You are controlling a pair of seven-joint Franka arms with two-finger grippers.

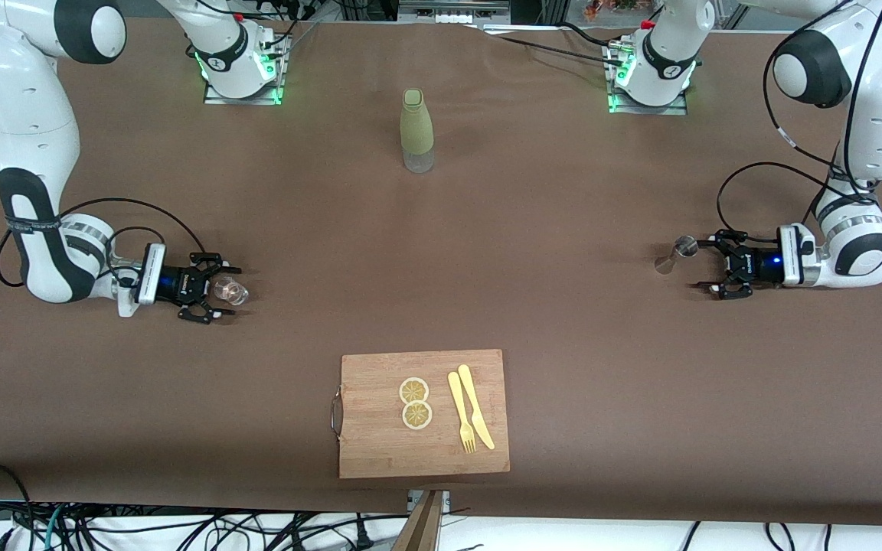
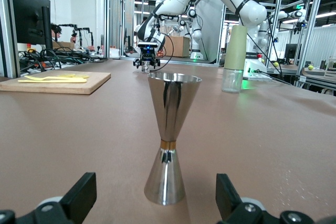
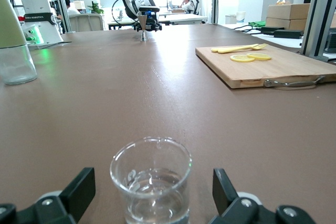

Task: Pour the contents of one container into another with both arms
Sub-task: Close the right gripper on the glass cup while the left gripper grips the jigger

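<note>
brown surface (image 1: 563,306) carrying all items, with the cutting board (image 1: 380,451) as landmark at the edge nearest the front camera. left arm (image 1: 862,115) and right arm (image 1: 27,153), white with black joints, each reach down to the surface, one at either end. cutting board, wooden with a metal handle, bearing two lemon slices (image 1: 415,402), a yellow knife (image 1: 476,415) and a yellow fork (image 1: 461,412). bottle (image 1: 416,130) with pale green sleeve, upright, farther from the front camera than the cutting board, between the two arm bases. left hand (image 1: 705,265), toward the left arm's end from the board, fingers spread wide just short of a steel jigger (image 2: 169,135), not clamped on it. right hand (image 1: 223,288), toward the right arm's end from the board, fingers spread wide on either side of a small glass (image 3: 150,179) holding clear liquid, not gripping it.
</note>
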